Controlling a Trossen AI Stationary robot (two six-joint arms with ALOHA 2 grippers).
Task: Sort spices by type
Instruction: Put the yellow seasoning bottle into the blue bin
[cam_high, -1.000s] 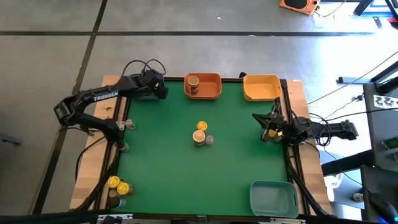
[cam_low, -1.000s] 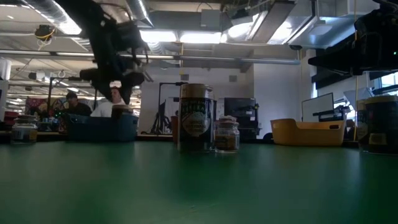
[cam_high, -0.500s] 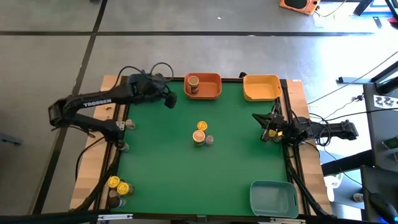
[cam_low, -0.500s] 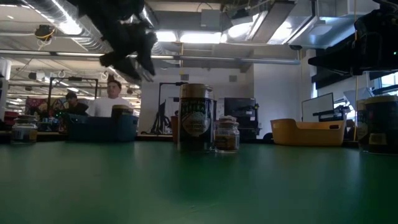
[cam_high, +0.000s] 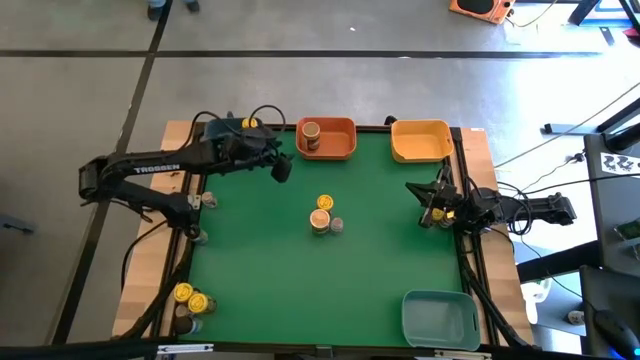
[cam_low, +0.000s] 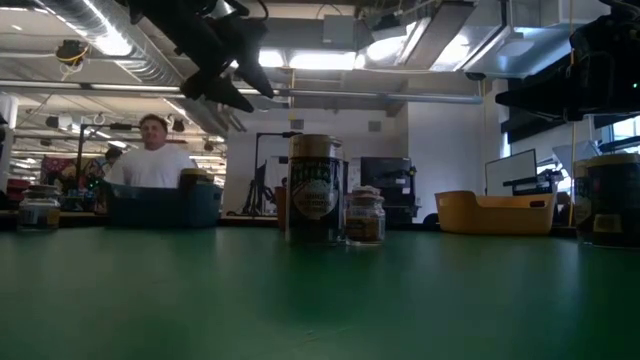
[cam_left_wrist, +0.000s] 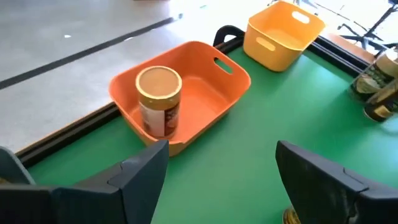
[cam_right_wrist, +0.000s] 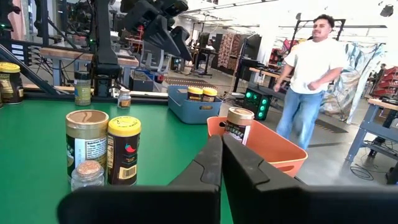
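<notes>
Orange bin (cam_high: 327, 139) holds one tan-lidded jar (cam_high: 311, 131); yellow bin (cam_high: 421, 140) beside it.

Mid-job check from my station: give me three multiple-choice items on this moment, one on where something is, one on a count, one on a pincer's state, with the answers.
1. Where is the jar with the tan lid that has already been binned?
A. orange bin
B. yellow bin
C. blue bin

2. How many jars stand in the cluster at mid-table?
A. one
B. three
C. five

3. How is the left pincer?
A. shut on a jar
B. open and empty
C. resting in the yellow bin

Answers:
1. A: the tan-lidded jar stands in the orange bin.
2. B: the cluster shows three jars, one yellow-lidded.
3. B: the left pincer is spread with nothing between its fingers, over the green mat near the orange bin.
</notes>
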